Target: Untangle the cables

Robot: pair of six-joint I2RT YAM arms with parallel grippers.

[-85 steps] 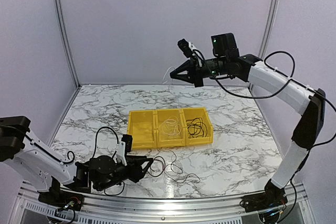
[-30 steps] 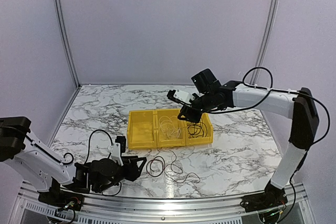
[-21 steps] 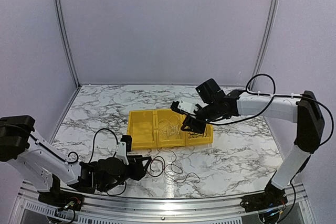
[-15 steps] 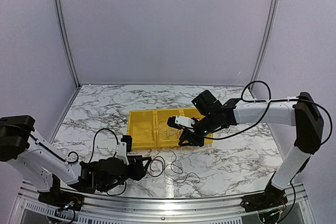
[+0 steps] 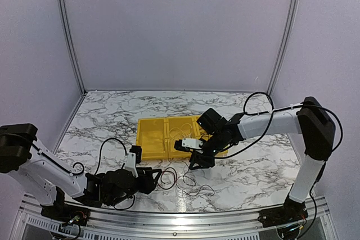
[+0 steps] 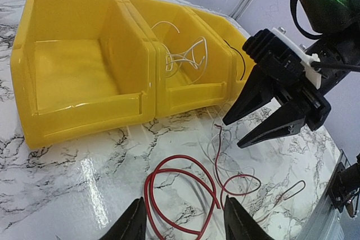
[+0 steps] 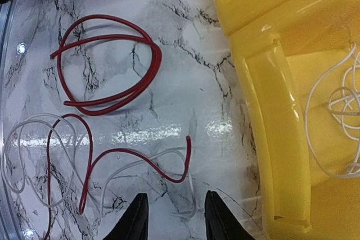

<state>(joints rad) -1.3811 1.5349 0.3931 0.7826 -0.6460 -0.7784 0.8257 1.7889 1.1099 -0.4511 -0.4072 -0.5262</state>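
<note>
The loose cables lie on the marble surface (image 5: 101, 122) in front of the yellow bin (image 6: 84, 116). A thick red cable (image 6: 183, 161) is coiled in a loop straight ahead of the left fingers (image 6: 184, 199), and its near edge runs in between the two tips. Those fingers stand well apart and low over the surface, with nothing gripped.

Just beyond that loop a thinner red wire (image 7: 188, 144) snakes across a white wire (image 7: 11, 155). Both lie right ahead of the right fingers (image 7: 175, 194), with the free end of the red wire just ahead of the gap between the tips. The right fingers point down at the surface – spread about halfway, holding nothing, their tips just above the wires and clear of them.

Further cables sit in the bin, behind both the right fingers and the left ones. A tangle of white wire (image 6: 185, 54) rests in the middle compartment and a black wire (image 6: 241, 63) shows in the right one – partly hidden behind the right arm. The left compartment holds no wire. In the right wrist view the bin's front wall (image 7: 281, 155) stands to the right of the fingers.
</note>
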